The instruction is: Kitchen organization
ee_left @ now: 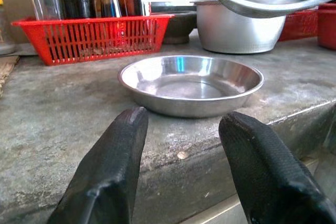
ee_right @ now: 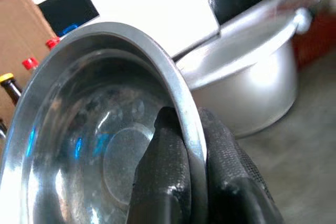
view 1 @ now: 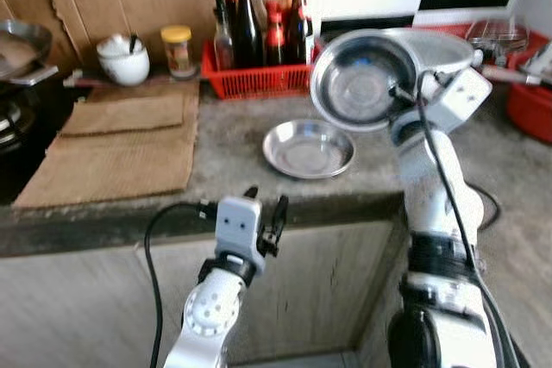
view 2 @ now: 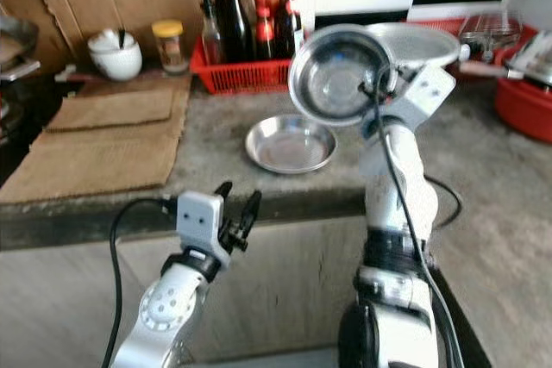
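Above the counter (view 1: 233,140), the right gripper (ee_right: 191,145) pinches the rim of a steel bowl (view 1: 362,84), holding it tilted in the air (one finger inside, one outside). Below it a dish (view 1: 308,148) lies near the counter's edge. The left gripper (ee_left: 181,145) hangs released before that edge, facing the dish.

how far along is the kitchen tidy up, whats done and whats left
Done: hard to tell; one steel dish lies flat on the counter near the red bottle basket. In hand: the right end effector pinches the rim of a steel bowl, held tilted above the counter. Left: setting that bowl down, probably with the dish. The left end effector waits open at the counter edge.
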You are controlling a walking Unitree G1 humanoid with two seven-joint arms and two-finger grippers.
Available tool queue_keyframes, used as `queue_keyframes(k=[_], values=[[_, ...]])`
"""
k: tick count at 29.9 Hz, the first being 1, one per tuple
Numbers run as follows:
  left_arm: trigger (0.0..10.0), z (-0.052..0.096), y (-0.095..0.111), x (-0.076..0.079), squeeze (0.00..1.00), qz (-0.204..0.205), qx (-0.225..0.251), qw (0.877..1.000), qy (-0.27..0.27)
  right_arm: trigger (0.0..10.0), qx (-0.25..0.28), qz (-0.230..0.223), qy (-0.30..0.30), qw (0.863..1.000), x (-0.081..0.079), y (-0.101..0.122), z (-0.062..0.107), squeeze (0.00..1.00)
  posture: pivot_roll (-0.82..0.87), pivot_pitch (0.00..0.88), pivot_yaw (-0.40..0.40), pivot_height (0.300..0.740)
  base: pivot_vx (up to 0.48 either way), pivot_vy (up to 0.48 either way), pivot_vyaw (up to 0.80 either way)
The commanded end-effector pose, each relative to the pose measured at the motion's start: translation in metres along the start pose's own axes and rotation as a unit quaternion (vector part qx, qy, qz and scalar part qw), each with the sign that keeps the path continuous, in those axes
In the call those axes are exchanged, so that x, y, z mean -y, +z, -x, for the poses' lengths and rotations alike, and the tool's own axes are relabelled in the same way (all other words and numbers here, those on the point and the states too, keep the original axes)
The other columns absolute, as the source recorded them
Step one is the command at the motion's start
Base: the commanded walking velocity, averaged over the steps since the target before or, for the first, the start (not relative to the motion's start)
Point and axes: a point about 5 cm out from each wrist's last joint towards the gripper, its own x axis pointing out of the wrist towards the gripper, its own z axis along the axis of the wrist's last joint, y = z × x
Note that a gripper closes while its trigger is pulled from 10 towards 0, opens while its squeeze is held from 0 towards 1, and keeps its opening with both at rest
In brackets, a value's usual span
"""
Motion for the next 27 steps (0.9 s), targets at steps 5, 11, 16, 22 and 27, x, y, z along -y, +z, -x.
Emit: queue_keyframes(k=[5,11,16,22,27], values=[[10.0,0.0,0.006,-0.001,0.0,-0.001,0.011,1.0,0.005,0.0,0.064,0.107,0.021,0.992,-0.001,0.01,0.023,0.0,0.08,0.0,-0.03,0.74,0.0,0.0,0.0],[10.0,-0.002,0.006,-0.001,0.0,0.007,0.011,1.0,0.003,0.0,0.039,0.146,0.024,0.988,0.01,-0.008,0.05,0.0,0.07,0.0,-0.028,0.74,0.0,0.0,-0.38],[10.0,-0.004,0.005,-0.001,0.0,0.006,0.013,1.0,-0.001,0.0,0.029,0.158,0.022,0.987,0.01,-0.016,0.062,0.0,0.06,0.0,-0.022,0.74,0.0,0.0,-0.78],[10.0,-0.006,0.007,-0.001,0.0,0.003,0.017,1.0,-0.008,0.0,0.025,0.164,0.022,0.986,0.01,-0.021,0.069,0.0,0.06,0.0,-0.015,0.74,0.0,0.371,-0.77],[10.0,-0.007,0.008,-0.001,0.0,0.0,0.022,1.0,-0.011,0.0,0.027,0.167,0.023,0.985,0.008,-0.021,0.069,0.0,0.06,0.0,-0.018,0.74,0.0,0.19,-0.77]])
